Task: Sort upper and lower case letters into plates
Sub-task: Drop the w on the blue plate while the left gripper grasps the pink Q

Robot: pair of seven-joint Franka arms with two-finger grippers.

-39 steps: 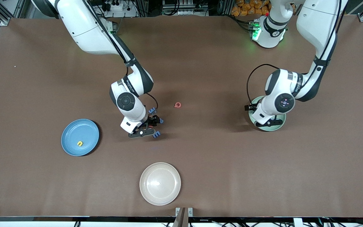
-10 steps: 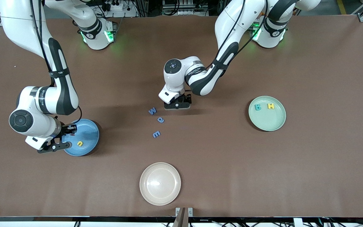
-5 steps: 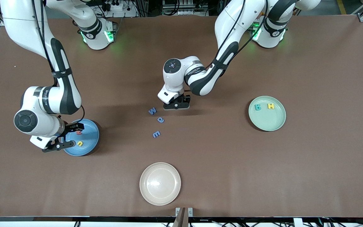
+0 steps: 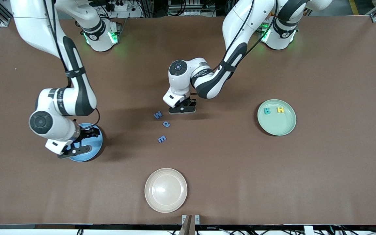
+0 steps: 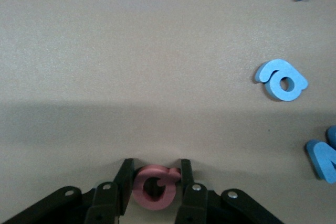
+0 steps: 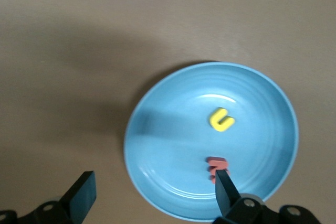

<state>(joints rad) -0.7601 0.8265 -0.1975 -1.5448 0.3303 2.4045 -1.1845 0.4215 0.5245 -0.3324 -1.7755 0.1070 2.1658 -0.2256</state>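
Blue plate (image 6: 168, 145) with two letters (image 6: 221, 119)

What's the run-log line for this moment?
left gripper: fingers around pink letter on table | right gripper: open over blue plate | plate holds yellow letter, red letter

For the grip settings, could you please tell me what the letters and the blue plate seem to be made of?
Pink letter: probably foam, matte, thick-cut with soft rounded edges. Blue letter looks the same. Blue plate: smooth and glossy, with a light glint; plastic or glazed ceramic, cannot tell.
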